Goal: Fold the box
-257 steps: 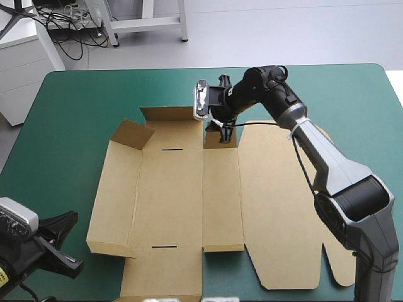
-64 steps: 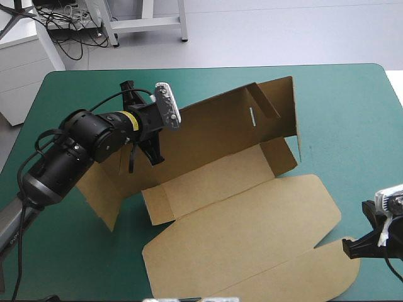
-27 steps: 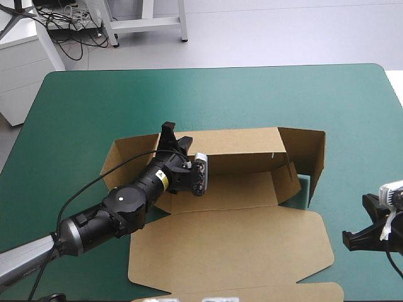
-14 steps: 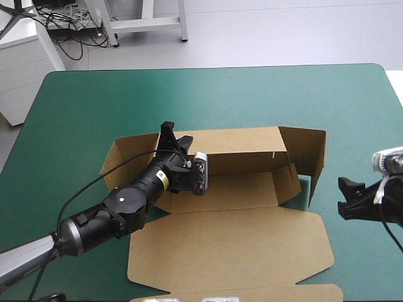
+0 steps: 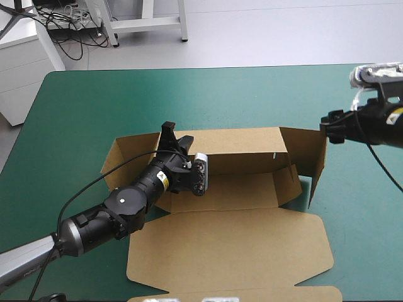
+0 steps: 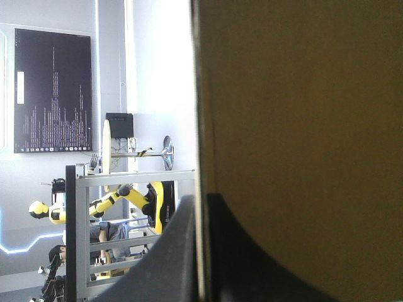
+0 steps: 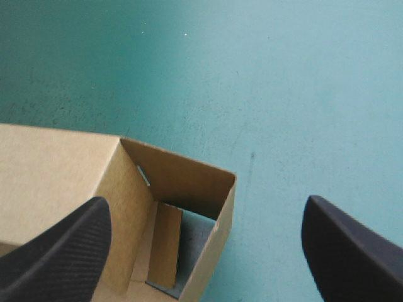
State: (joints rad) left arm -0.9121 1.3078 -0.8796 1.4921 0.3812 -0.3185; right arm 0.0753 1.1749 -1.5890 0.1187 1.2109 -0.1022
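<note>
The left gripper [image 5: 175, 134] is pinching its black fingers [image 6: 173, 264] all but closed on the raised back wall of the brown cardboard box [image 5: 234, 246], the sheet standing between them. The right gripper [image 7: 206, 201] is spreading its fingers wide, gripping nothing, with the box's upright end-wall corner showing ahead between them. The box is sitting on the teal-green table cover [image 5: 88, 107], its lid lying flat.

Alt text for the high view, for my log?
A brown box lies half-formed on the teal-green table, back and right walls raised, its lid flat toward the near edge. The left pincer is shut on the back wall's left end; the right pincer hangs open over the right wall's far corner.
</note>
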